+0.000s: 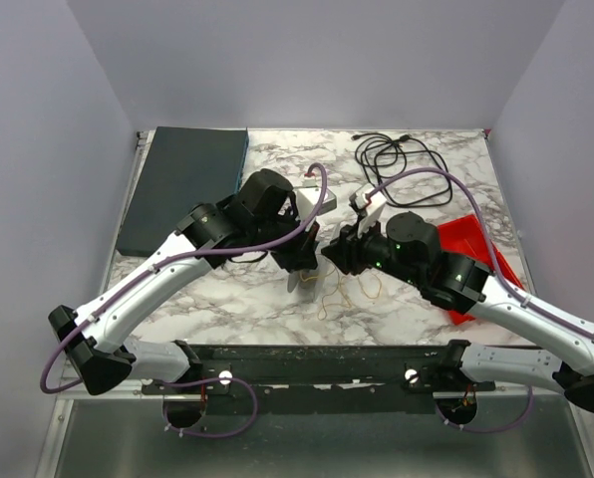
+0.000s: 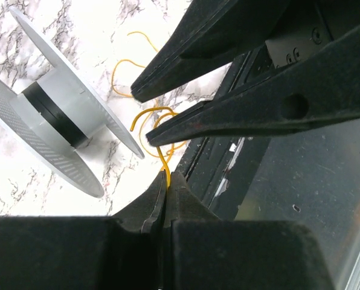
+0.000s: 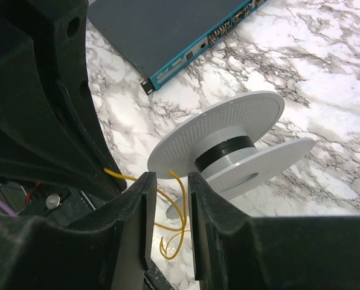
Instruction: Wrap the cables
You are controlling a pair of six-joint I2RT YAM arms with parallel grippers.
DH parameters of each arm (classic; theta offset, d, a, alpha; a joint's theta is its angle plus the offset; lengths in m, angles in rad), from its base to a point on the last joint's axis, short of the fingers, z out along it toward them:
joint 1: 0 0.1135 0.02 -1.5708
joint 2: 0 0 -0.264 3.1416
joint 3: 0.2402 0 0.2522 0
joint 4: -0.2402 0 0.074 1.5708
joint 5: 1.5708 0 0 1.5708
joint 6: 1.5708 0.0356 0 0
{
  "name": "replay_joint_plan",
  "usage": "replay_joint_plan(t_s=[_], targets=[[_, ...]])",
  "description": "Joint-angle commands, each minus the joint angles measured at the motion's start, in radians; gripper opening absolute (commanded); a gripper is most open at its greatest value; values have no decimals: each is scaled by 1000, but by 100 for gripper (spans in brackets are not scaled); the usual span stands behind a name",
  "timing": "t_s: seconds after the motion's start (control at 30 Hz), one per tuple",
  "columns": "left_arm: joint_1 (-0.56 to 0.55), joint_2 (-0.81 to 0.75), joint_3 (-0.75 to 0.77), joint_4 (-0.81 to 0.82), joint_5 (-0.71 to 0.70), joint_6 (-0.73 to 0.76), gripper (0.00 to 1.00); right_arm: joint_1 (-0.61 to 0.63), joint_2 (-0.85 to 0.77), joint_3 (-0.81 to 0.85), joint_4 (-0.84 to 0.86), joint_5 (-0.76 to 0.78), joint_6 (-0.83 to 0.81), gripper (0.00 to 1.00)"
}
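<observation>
The cables are thin yellow wire strands [image 1: 349,292] in loose loops on the marble table [image 1: 417,299], beside a grey spool [image 1: 295,283]. My left gripper [image 1: 305,261] is shut on one end of the wire [image 2: 163,160], pinched at the tips of its gripper [image 2: 168,176]. The spool [image 2: 53,112] lies on its side to its left. My right gripper [image 1: 332,257] faces it, tip to tip. Its jaws [image 3: 170,178] are open, with a wire strand [image 3: 183,206] hanging in the gap, touching neither pad. The spool [image 3: 228,130] lies just beyond.
A dark flat box with a blue edge [image 1: 187,184] lies at the back left, also in the right wrist view [image 3: 168,30]. A coiled black cord [image 1: 397,159] lies at the back right. A red tray [image 1: 486,249] sits under the right arm. The black rail [image 1: 317,363] borders the near edge.
</observation>
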State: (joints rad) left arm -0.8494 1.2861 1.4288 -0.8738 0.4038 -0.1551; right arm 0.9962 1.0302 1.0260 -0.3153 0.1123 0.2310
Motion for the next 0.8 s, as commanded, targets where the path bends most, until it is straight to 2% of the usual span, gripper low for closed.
replay_joint_plan(t_s=[0.0, 0.23, 0.47, 0.67, 0.77], targets=[[31, 7, 29, -44, 108, 30, 0, 10, -61, -34, 5, 20, -44, 36], [49, 33, 75, -93, 145, 37, 0, 29, -28, -41, 8, -1, -55, 41], [52, 41, 99, -117, 154, 40, 0, 111, 52, -18, 66, 116, -82, 41], [52, 35, 87, -110, 158, 32, 0, 112, 20, -34, 118, 224, -91, 42], [52, 33, 78, -103, 166, 29, 0, 111, -9, -53, 151, 226, -93, 44]])
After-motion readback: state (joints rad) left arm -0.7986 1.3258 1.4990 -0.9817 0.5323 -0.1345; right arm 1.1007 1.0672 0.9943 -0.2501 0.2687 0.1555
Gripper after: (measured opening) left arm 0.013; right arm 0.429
